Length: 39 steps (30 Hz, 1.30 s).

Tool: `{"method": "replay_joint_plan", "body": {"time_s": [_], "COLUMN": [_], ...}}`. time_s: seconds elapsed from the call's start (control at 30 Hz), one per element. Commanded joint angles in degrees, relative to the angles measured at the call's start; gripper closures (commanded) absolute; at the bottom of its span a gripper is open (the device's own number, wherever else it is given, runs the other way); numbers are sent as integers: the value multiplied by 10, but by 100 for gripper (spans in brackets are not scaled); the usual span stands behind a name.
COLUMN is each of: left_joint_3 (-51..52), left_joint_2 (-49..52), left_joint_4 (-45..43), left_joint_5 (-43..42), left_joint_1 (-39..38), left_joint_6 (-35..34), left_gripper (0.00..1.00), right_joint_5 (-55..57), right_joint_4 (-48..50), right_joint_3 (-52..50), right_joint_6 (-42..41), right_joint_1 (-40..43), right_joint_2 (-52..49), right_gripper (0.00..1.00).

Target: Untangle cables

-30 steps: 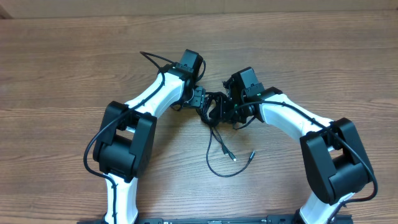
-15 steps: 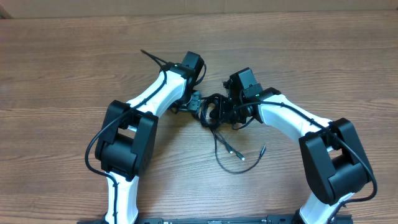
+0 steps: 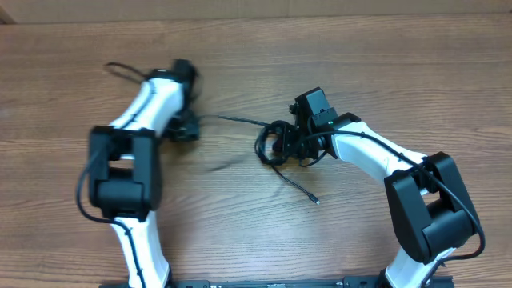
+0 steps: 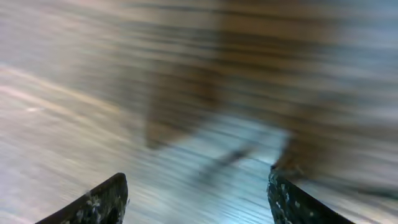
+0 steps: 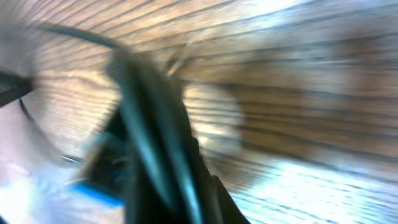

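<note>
Two grippers in view: L gripper [image 3: 186, 128], motion-blurred at table [image 3: 400, 72] left, has fingers [image 4: 102, 200] spread wide w/ nothing seen between them. R gripper [image 3: 290, 144] has jaws pressed together on cables [image 3: 274, 142], bundled near table ctr. One strand runs left toward L gripper; another trails frontward, silver tip [image 3: 317, 201] on wood.

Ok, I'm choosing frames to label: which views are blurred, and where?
Overhead: sharp, except the left arm, which is motion-smeared; cables and right arm crisp. Left wrist: all blur, only the fingers readable. Right wrist: heavily smeared throughout.
</note>
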State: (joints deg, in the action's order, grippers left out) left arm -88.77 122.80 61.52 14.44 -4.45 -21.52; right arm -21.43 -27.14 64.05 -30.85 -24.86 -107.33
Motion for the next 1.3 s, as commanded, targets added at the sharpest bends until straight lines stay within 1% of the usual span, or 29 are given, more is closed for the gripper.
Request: {"method": "replay_joint_plan", "body": {"time_s": [0.0,0.13,0.17,0.37,0.53,0.57,0.67,0.9,1.03,1.13,1.23,1.27], "left_joint_3": [7,7,7,5,-31,-41,-64,-70,-70,-68,-66,-66], "left_joint_2": [24,24,24,24,12,6,-24,-129,-151,-144,-132,-126], "left_joint_4": [2,5,7,10,47,55,73,78,79,79,76,75], "left_joint_5": [-51,-145,-153,-222,-229,-228,-230,-231,-230,-230,-230,-230], "left_joint_1": [72,145,154,170,166,166,163,119,76,35,-9,-24], "left_joint_6": [-19,-1,2,47,48,48,43,35,38,38,37,37], "left_gripper": [27,27,27,28,31,32,33,30,29,41,47,51], "right_joint_5": [23,23,23,22,19,19,17,12,12,9,8,8], "right_joint_4": [-1,-1,-1,-4,-4,-4,-4,-4,-4,-4,-4,-4], "right_joint_3": [-4,-4,-4,-4,-4,-4,-4,-3,-3,-3,-3,-3], "right_joint_6": [-9,-9,-9,-9,-9,-9,-9,-9,-9,-9,-9,-9], "right_joint_1": [9,9,9,9,9,9,9,9,9,9,9,9], "right_joint_2": [8,8,8,8,8,8,8,8,8,8,8,8], "right_gripper": [96,96,96,96,96,96,96,96,96,96,96,96]}}
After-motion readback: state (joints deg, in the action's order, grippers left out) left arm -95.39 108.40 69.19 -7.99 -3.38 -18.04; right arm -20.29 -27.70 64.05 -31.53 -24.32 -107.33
